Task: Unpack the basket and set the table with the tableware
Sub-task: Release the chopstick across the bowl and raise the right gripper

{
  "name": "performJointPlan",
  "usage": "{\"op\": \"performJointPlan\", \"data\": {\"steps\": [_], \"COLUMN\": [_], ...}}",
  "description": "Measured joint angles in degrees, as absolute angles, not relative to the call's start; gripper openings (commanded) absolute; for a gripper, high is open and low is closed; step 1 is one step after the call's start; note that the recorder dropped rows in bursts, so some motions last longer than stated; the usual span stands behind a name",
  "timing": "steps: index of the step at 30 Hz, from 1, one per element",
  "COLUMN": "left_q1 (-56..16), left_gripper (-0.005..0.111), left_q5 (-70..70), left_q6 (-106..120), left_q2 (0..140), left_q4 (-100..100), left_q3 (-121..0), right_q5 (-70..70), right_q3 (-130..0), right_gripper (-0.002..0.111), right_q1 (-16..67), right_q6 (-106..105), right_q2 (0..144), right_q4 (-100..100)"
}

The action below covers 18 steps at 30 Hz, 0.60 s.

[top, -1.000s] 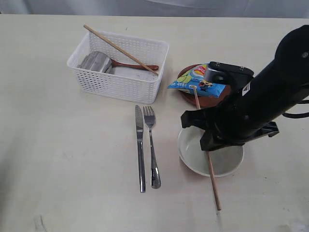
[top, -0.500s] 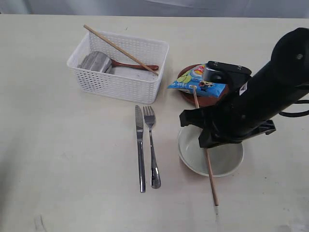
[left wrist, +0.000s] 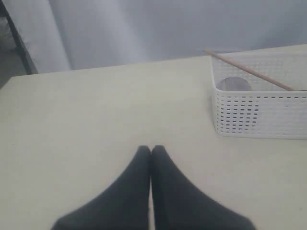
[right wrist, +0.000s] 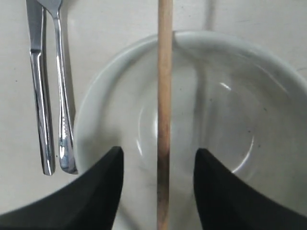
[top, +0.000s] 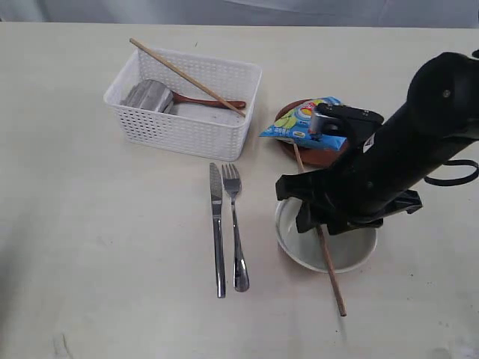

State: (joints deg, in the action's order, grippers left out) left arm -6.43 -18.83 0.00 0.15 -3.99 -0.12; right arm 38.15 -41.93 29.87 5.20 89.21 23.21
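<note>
Your right gripper (right wrist: 158, 152) is hovering with jaws parted, a chopstick (right wrist: 164, 72) lying untouched between them across the bowl (right wrist: 230, 62); your left gripper (left wrist: 151, 149) is hovering pinched together, empty.

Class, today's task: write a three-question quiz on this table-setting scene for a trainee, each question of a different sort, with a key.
1. True or false: the right gripper is clamped on the chopstick across the bowl.
2. How many chopsticks rest on the basket? A none, B one, C two.
3. Fill in: on the plate lies the ___.
Key: 1 false, its jaws stand apart on either side of it. 2 B, a lone chopstick. 3 chip bag.
</note>
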Motion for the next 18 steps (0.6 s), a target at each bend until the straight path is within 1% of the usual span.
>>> {"op": "performJointPlan", "data": {"steps": [3, 11, 18], "left_q1": [-6.4, -6.4, -6.4], "left_gripper": [0.000, 0.000, 0.000], "left_q5": [-18.8, -18.8, -18.8], "left_q6": [0.0, 0.0, 0.0], "left_q2": [0.2, 0.2, 0.2], "left_q4": [-4.0, -4.0, -4.0], "left_q3": [-0.1, -0.1, -0.1], "right_q5": [40.3, 50.9, 51.8], "right_q3": [-44.5, -60.2, -75.1], "right_gripper": [0.046, 0.046, 0.047], "right_q1": [29.9, 29.9, 29.9], "right_q6": [5.2, 4.7, 3.5], "right_q2": [89.2, 88.0, 91.5], "right_q4": [22.7, 18.3, 18.1]}}
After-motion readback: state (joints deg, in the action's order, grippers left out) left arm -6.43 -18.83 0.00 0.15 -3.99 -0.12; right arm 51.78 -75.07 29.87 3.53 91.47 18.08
